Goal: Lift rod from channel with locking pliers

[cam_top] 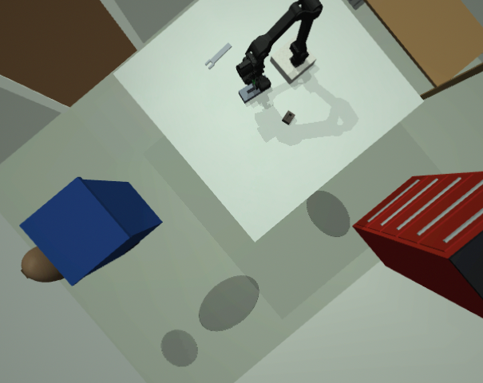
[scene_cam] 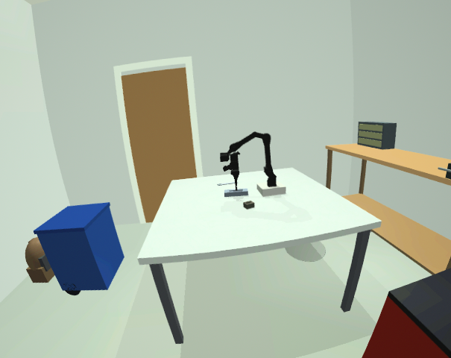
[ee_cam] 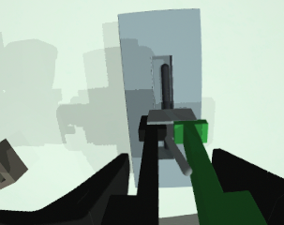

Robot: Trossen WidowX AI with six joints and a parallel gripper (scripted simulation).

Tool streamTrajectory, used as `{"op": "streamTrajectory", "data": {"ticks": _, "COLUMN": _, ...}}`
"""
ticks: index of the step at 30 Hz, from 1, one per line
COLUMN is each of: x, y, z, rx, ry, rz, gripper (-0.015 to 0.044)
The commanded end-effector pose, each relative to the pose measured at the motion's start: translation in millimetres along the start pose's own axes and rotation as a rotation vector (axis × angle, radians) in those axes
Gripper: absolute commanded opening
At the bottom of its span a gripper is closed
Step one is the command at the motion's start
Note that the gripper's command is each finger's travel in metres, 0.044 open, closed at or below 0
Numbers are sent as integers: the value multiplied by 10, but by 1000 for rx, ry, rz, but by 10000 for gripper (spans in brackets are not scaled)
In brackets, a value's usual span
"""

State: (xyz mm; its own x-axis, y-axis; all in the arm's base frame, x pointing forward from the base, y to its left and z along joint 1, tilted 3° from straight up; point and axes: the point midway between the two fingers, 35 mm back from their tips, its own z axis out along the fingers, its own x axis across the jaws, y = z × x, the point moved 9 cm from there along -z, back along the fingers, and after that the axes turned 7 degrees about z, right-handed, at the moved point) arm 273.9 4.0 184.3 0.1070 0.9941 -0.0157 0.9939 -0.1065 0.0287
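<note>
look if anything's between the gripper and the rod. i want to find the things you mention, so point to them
Yes: the pliers (cam_top: pixel 254 84) (scene_cam: pixel 235 185) (ee_cam: pixel 171 115), held in the gripper (cam_top: pixel 255 83) (scene_cam: pixel 235 176) (ee_cam: pixel 171 157), stand over the rod (ee_cam: pixel 165 84). Nothing else visible is in the way; below the jaws is hidden.

Dark, slender rod (ee_cam: pixel 165 84) lies lengthwise in slot of blue-grey block (cam_top: pixel 244 96) (scene_cam: pixel 229 193) (ee_cam: pixel 156 30), flat on tabletop (cam_top: pixel 216 144) (scene_cam: pixel 202 227) (ee_cam: pixel 254 56). Pliers (cam_top: pixel 254 83) (scene_cam: pixel 235 182) (ee_cam: pixel 171 115), grey-headed with black and green handles, stand upright over slot, gripped by tool (ee_cam: pixel 171 157); lock state unclear. Small brown holster (cam_top: pixel 288 117) (scene_cam: pixel 249 204) (ee_cam: pixel 16 161) near block.

we bend our arm (cam_top: pixel 274 33) (scene_cam: pixel 252 135) up and over, wrist (cam_top: pixel 255 68) (scene_cam: pixel 235 159) pointing down, gripper (cam_top: pixel 254 87) (scene_cam: pixel 235 189) (ee_cam: pixel 171 157) low and clamped, its fingers partway apart.
</note>
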Motion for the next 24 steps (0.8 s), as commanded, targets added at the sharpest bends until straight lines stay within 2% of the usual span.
{"op": "streamTrajectory", "data": {"ticks": 1, "x": -18, "y": 13, "z": -61, "rx": -6, "ry": -5, "rz": -1, "gripper": 107}}
{"op": "streamTrajectory", "data": {"ticks": 24, "x": -62, "y": 17, "z": -267, "rx": -4, "ry": 8, "rz": 0, "gripper": 107}}
